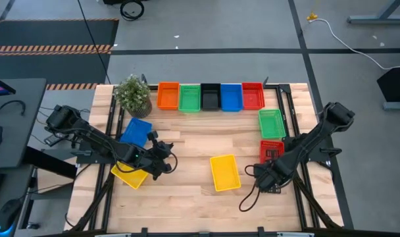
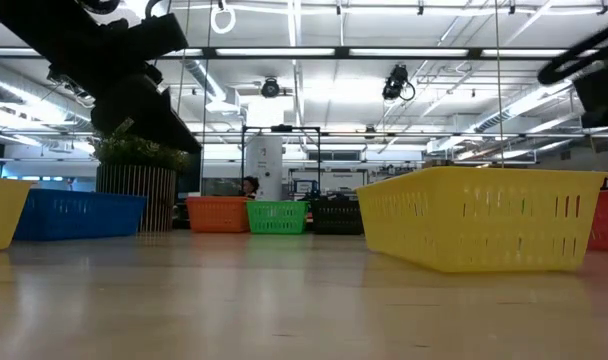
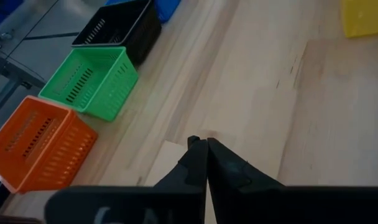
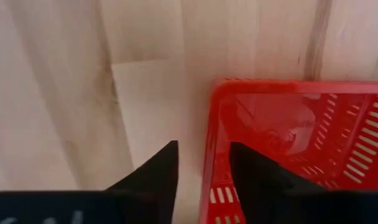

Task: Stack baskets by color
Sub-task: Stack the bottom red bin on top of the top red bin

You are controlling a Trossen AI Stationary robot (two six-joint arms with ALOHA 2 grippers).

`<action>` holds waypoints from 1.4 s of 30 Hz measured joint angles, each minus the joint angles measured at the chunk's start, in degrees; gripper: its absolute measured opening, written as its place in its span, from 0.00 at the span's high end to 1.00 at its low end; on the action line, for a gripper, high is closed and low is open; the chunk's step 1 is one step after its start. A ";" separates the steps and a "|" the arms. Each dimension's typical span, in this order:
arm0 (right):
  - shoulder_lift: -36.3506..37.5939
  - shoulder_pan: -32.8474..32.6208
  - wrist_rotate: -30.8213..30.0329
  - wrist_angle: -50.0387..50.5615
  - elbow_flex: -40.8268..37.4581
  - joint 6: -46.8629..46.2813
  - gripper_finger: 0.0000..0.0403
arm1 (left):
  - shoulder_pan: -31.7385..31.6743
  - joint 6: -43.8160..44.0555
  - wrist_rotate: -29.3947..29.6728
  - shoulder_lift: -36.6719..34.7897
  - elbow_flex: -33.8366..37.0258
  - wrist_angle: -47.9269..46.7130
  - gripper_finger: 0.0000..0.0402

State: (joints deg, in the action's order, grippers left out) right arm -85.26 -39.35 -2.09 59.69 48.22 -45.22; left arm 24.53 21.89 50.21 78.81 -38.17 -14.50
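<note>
Orange (image 1: 168,95), green (image 1: 189,97), black (image 1: 210,97), blue (image 1: 231,97) and red (image 1: 252,95) baskets stand in a row at the table's far edge. A second green basket (image 1: 271,123) and a second red basket (image 1: 271,149) rest on the table at the right. A yellow basket (image 1: 224,172) sits near the centre. Another blue basket (image 1: 135,131) and another yellow one (image 1: 129,175) lie at the left. My right gripper (image 4: 203,144) points down, open. One finger stands inside and one outside a wall (image 4: 209,168) of that second red basket, near a corner. My left gripper (image 3: 206,144) is shut and empty above bare wood beside the left yellow basket.
A potted plant (image 1: 133,94) stands at the far left corner, beside the orange basket. Bare wood (image 1: 187,141) lies between the far row and the centre yellow basket. Dark frame rails (image 1: 299,131) run along the table's left and right sides.
</note>
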 joint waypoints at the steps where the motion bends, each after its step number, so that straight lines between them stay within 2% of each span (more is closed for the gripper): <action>1: -0.41 0.00 0.00 -0.50 -0.59 0.48 0.66 | 0.01 -0.30 -0.04 0.00 0.00 0.41 0.98; 5: -0.94 0.43 -0.72 -2.77 -1.47 1.90 0.81 | 0.02 -0.70 -0.07 0.00 0.00 1.01 0.98; 8: -0.01 1.60 -4.36 -5.32 -1.36 3.21 0.95 | 0.02 -0.70 -0.08 0.00 0.00 1.02 0.96; 9: 0.45 2.08 -6.02 -6.41 -1.03 4.54 0.97 | 0.02 -0.70 -0.08 0.00 0.00 1.03 0.96; 12: 1.71 3.83 -11.68 -9.88 1.47 11.98 0.96 | 0.00 -0.68 -0.08 0.00 0.00 1.78 0.96; 16: 4.37 7.34 -22.85 -11.03 6.30 24.85 0.98 | 0.02 -0.68 -0.11 0.00 0.00 3.60 0.98; 19: 7.58 12.66 -28.50 -11.04 7.79 34.04 0.98 | 0.02 -0.68 -0.12 -0.02 0.00 4.15 0.98; 21: 9.89 17.99 -29.65 -10.65 7.55 39.94 0.98 | 0.02 -0.66 -0.12 -0.02 0.00 4.29 0.98; 24: 12.61 28.96 -29.27 -10.83 6.05 49.39 0.98 | 0.02 -0.67 -0.12 -0.02 0.00 4.60 0.96; 27: 14.04 42.03 -26.31 -13.11 4.10 59.76 0.98 | 0.02 -0.68 -0.11 -0.02 0.00 4.99 0.95; 32: 13.25 61.79 -16.53 -20.95 1.58 75.41 0.98 | 0.02 -0.68 -0.10 -0.02 0.00 4.93 0.98; 37: 11.45 72.47 -11.79 -24.46 1.50 82.66 0.98 | 0.02 -0.67 -0.10 -0.02 0.02 4.97 0.97; 39: 10.59 74.87 -8.65 -23.71 1.48 83.54 0.98 | 0.02 -0.48 -0.10 -0.02 0.00 5.12 0.96; 42: 8.89 76.78 -7.02 -22.90 1.48 83.79 0.97 | 0.02 -0.48 -0.08 -0.02 0.02 6.01 0.95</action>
State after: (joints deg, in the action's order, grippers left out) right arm -76.37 37.42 -9.10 36.79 49.69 38.57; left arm 24.56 21.41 50.13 78.78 -38.15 -8.49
